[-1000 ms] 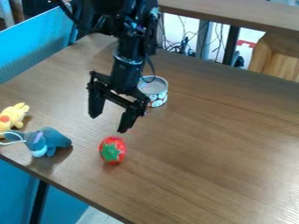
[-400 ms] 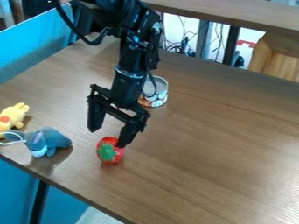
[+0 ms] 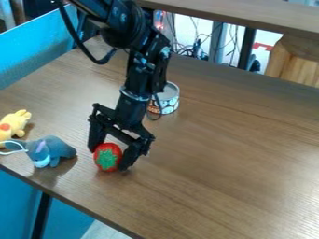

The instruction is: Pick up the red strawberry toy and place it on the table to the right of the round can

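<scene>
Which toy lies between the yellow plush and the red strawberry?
A blue-grey plush toy lies between the yellow plush and the strawberry, as the camera view shows.

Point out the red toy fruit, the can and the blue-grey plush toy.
Red toy fruit [image 3: 107, 159]: camera view, on its green leafy cap.
Can [image 3: 169, 103]: camera view, on its patterned side.
Blue-grey plush toy [image 3: 58, 148]: camera view, on its body.

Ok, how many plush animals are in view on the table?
2: a yellow one at the view's left edge, partly cut off, and a blue-grey one beside it, on the side toward the pincer. More may lie past that edge.
</scene>
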`<state>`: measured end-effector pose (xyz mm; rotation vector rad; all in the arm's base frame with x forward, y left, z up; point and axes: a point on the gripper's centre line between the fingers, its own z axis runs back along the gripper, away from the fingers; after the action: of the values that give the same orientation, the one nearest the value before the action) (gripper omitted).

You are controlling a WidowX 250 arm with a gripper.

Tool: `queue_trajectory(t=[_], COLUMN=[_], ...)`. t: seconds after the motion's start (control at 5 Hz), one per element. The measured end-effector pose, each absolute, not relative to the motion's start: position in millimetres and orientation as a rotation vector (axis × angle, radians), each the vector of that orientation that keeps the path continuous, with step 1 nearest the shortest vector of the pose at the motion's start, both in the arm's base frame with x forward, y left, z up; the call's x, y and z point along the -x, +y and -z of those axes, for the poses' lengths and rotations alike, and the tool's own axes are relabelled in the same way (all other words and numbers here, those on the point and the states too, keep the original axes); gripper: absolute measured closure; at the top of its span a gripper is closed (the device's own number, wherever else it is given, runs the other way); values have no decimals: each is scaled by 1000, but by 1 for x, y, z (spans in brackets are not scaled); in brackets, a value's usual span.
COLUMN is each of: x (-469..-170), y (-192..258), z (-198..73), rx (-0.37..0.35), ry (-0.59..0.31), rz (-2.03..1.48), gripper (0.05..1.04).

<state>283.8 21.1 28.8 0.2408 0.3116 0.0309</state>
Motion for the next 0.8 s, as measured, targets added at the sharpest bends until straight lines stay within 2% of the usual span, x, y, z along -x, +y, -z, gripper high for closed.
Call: queue_trajectory(t=[0.2, 0.4, 0.6, 0.8], x=[-283, -285, -296, -331], y=[22, 21, 19, 2], z=[-25, -26, -37, -68], rx=[-245, -242, -235, -267], ry=[321, 323, 283, 112], rz=[-37, -19, 19, 148], gripper=[119, 260, 262, 262])
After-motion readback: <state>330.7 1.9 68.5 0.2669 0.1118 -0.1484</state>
